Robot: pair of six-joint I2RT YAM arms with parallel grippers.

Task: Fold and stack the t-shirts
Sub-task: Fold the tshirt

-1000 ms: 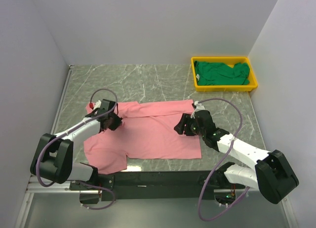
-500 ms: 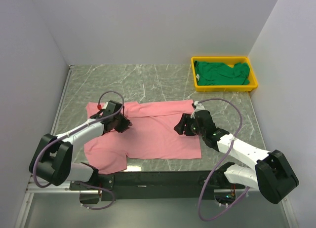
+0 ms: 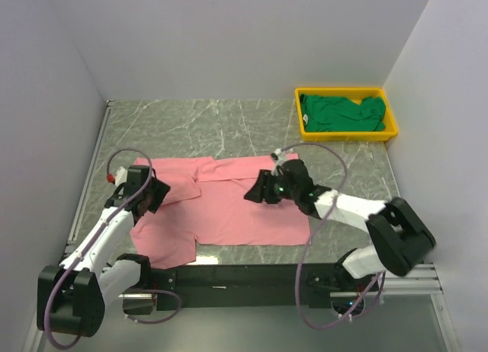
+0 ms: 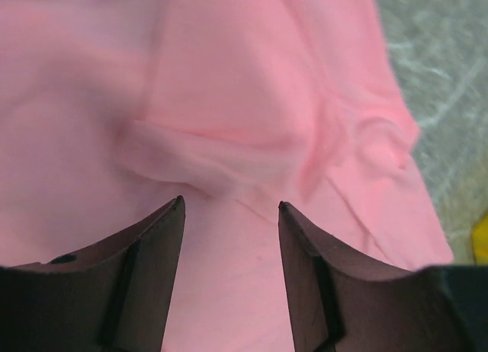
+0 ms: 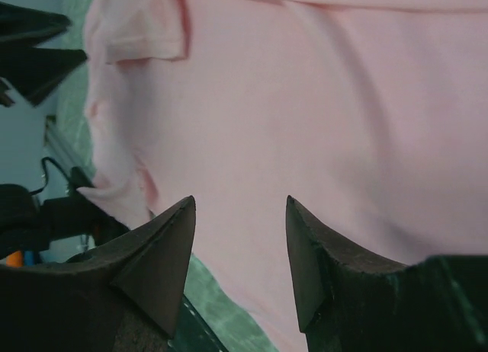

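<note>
Pretty much the whole shot is the soft pink cloth t-shirt, lying rumpled rather than flat. There's a raised fold running across the middle, just above the fingertips. Another bunched-up wrinkle sits off to the right, near the fabric's edge. The left gripper pokes in from the bottom with its two dark wedge-shaped fingers standing apart. Nothing is pinched between them, just pink cloth showing in the gap. Can't tell if the tips actually touch the fabric. Upper right and down the right side there's a strip of grey-green marbled tabletop. There's also a tiny yellow sliver at the right edge, too small to identify.
</note>
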